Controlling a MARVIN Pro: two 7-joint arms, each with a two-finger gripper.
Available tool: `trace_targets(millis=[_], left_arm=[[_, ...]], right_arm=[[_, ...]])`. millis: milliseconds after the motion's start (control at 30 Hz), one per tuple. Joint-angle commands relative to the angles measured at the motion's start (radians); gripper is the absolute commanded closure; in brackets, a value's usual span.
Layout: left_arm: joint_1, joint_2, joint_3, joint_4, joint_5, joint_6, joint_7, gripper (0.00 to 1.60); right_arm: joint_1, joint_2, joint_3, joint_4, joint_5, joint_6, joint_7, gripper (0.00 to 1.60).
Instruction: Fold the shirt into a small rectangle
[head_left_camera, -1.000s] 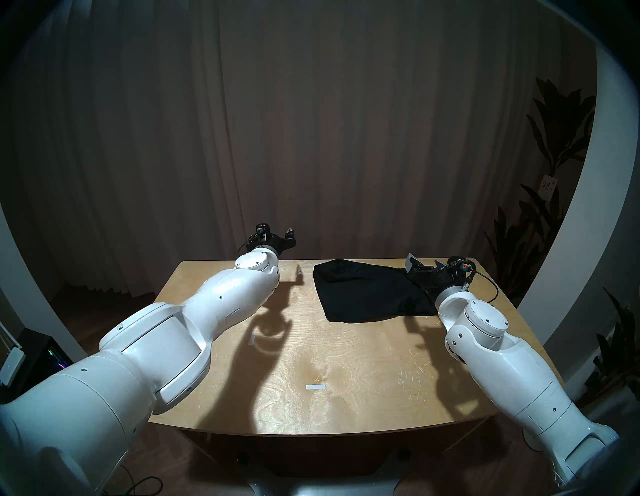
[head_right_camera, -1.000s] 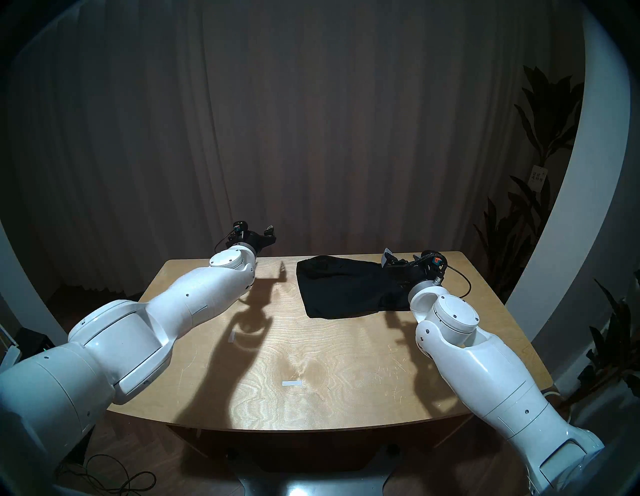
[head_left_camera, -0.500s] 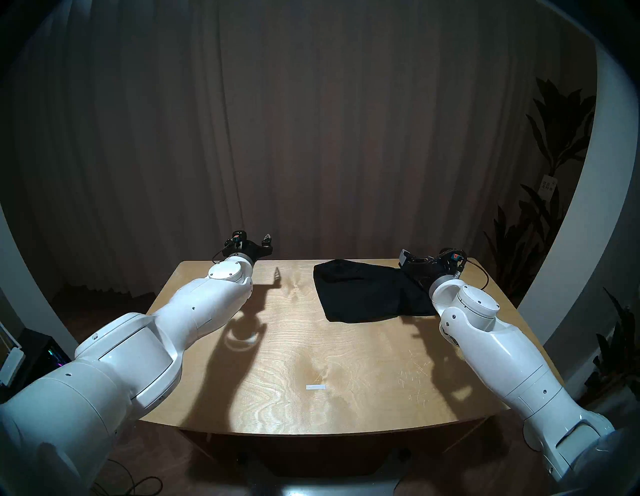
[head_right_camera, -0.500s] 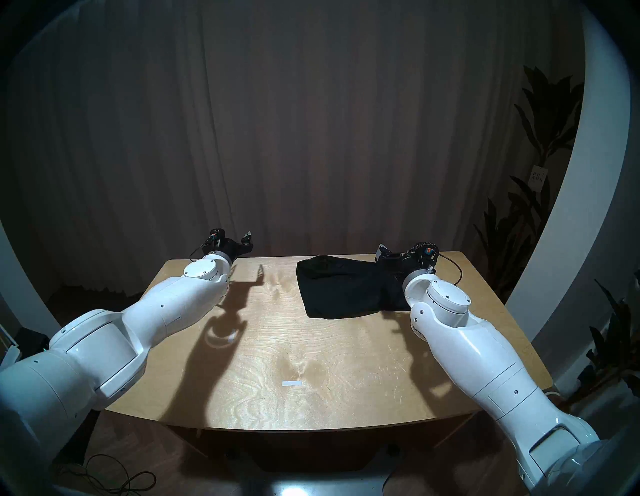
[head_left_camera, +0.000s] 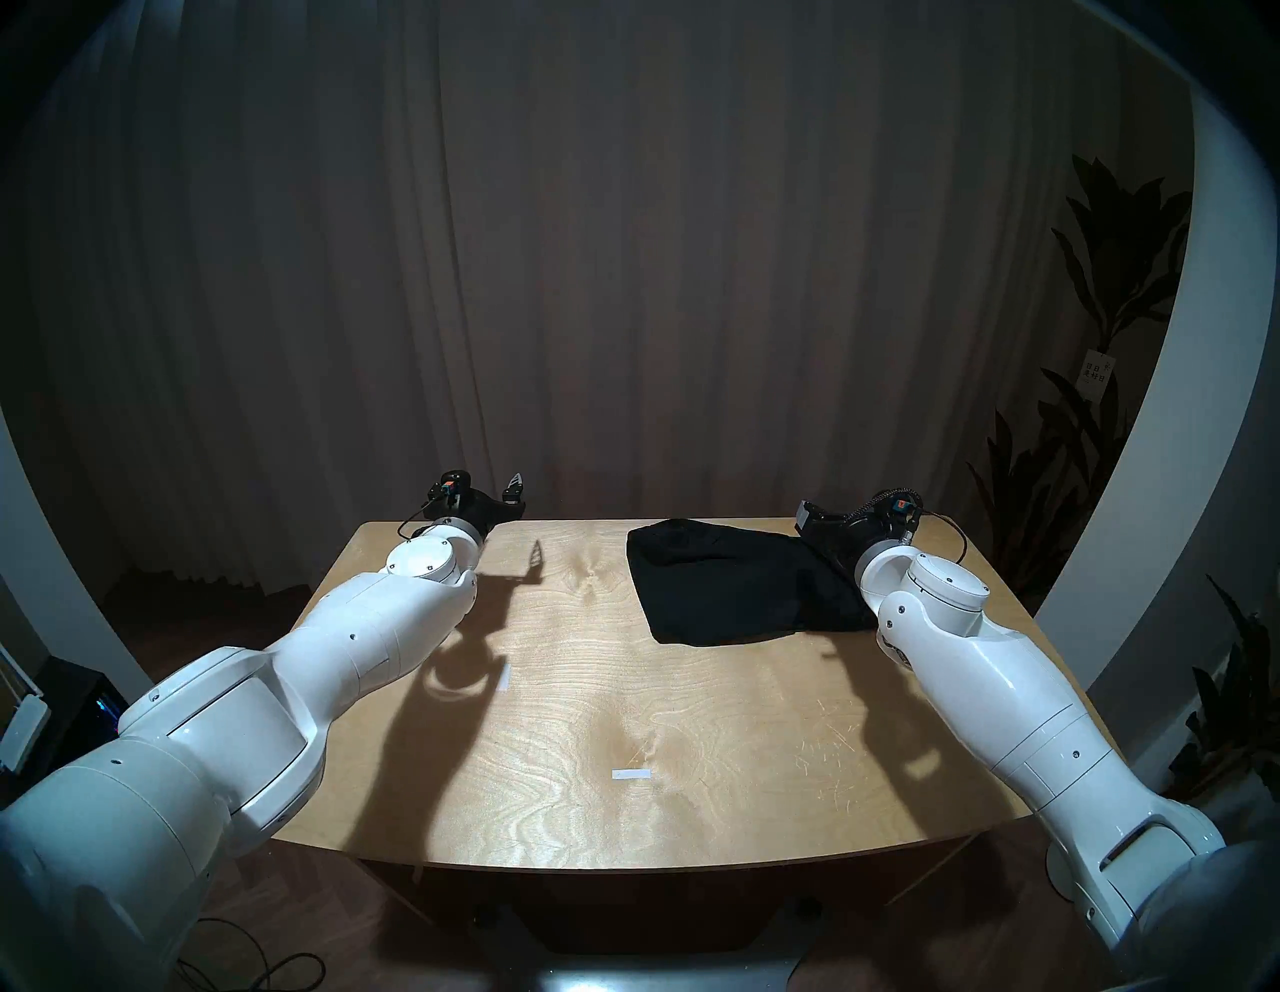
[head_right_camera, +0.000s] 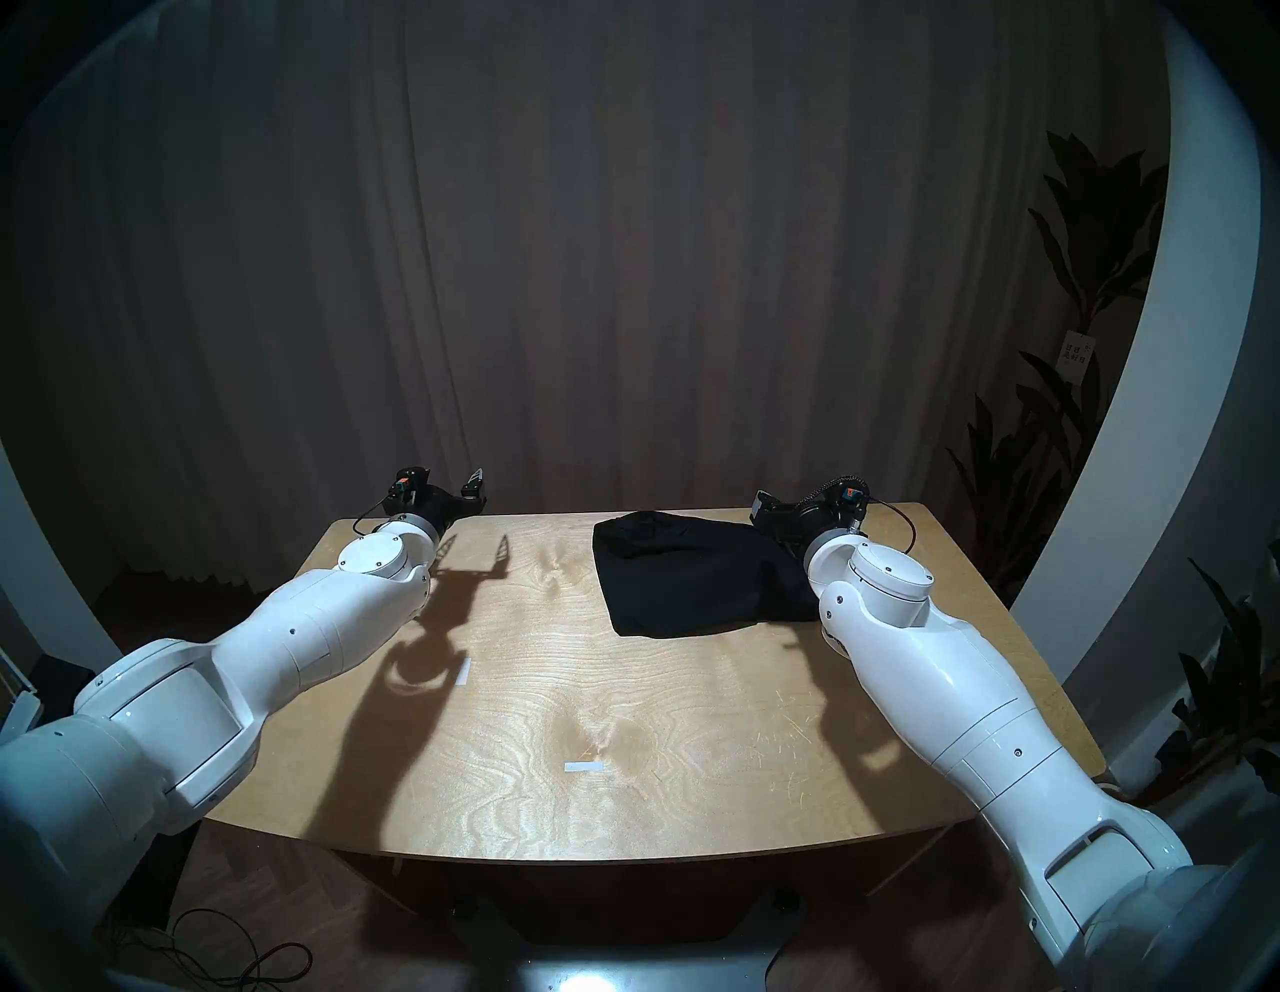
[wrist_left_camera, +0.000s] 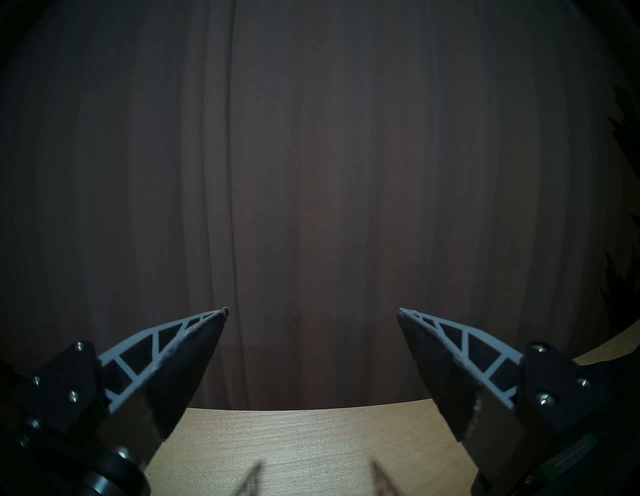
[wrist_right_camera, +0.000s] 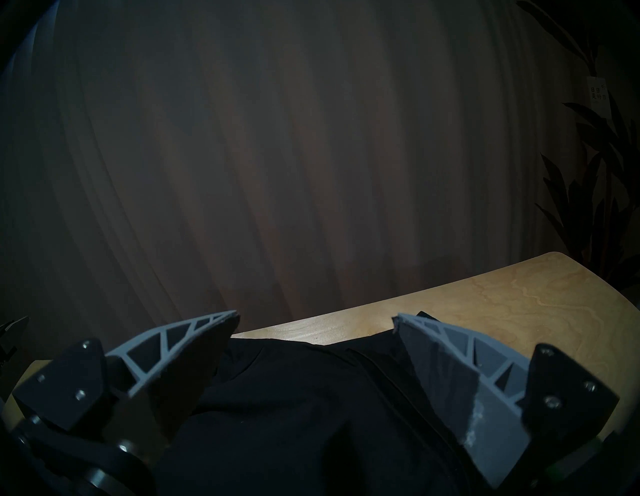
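The shirt (head_left_camera: 744, 589) lies where it lay a second ago, a flat, folded black panel at the far right of the table (head_left_camera: 623, 693). The right gripper (wrist_right_camera: 315, 320) has pushed forward above its right end, jaws spread wide, pinching nothing. The left gripper (wrist_left_camera: 311, 311), also spread and empty, has swung leftward, well apart from the cloth.
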Motion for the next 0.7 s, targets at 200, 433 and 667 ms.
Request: trace_targets(millis=[200, 433, 667], left_arm=[[0.037, 0.093, -0.022, -0.118, -0.002, -0.060, -0.031, 0.00], [0.075, 0.134, -0.027, -0.188, -0.003, -0.082, -0.050, 0.00], [0.122, 0.182, -0.035, -0.272, -0.006, -0.104, -0.065, 0.00]], right_arm=[[0.121, -0.029, -0.038, 0.048, -0.030, 0.034, 0.040, 0.00], [0.162, -0.028, -0.064, 0.088, -0.056, 0.058, 0.064, 0.00], [0.198, -0.027, -0.081, 0.127, -0.074, 0.071, 0.094, 0.00]])
